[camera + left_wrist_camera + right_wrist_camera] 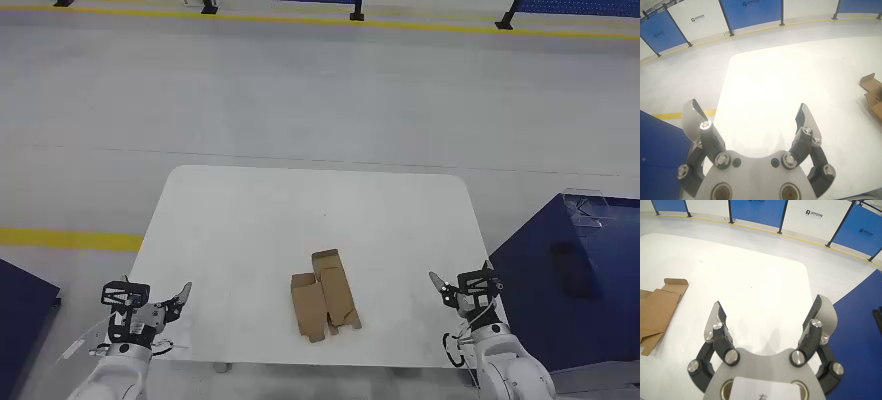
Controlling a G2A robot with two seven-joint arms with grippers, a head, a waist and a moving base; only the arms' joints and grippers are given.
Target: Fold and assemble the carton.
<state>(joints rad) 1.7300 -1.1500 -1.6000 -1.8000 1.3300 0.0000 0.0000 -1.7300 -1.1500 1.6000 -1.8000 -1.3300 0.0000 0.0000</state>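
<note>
Left claw (153, 296) and right claw (462, 284) hung spread and empty at our near bench (300, 210) corners, with the flattened carton (325, 295) lying between them, long axis pointing away from us, and we judged it somewhat nearer the right one.

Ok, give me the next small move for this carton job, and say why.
Probably bring the left gripper across to the carton. The carton lies flat on the table, untouched. The right gripper and the left gripper are both open and apart from it.
</note>
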